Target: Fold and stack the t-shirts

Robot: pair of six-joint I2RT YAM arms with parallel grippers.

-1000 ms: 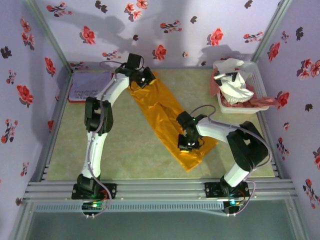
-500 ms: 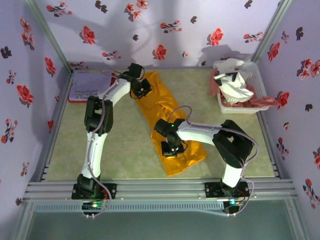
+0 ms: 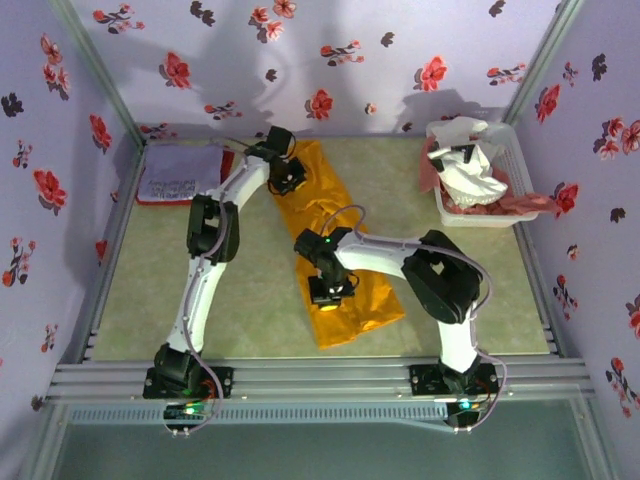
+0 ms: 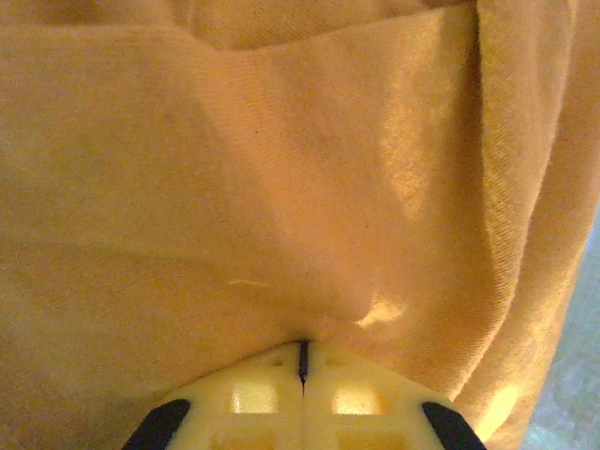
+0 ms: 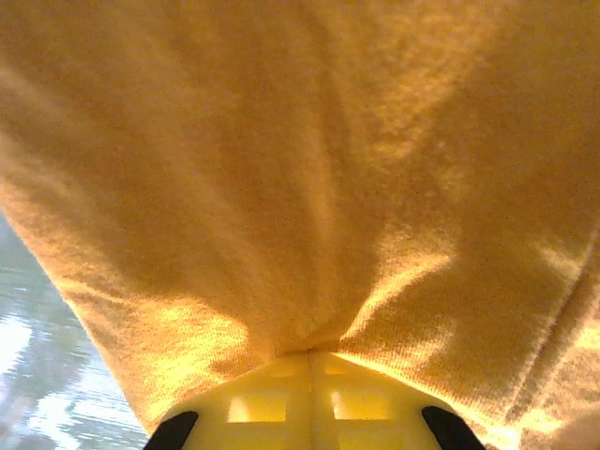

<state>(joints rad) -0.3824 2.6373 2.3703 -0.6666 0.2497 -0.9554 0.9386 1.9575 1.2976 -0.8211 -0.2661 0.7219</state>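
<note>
Folding mustard shirt (image 3: 365,300) now: you've got left gripper (image 3: 288,180) and right gripper (image 3: 325,297) pinched shut on it; lavender shirt (image 3: 178,182) folded, rest wait in basket (image 3: 478,218).

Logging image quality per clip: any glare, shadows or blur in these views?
Top external: sharp, arm shadows on the back wall. Left wrist: orange t-shirt close up, slightly soft, small bright patches. Right wrist: same cloth, stronger highlights, table corner blurred.
</note>
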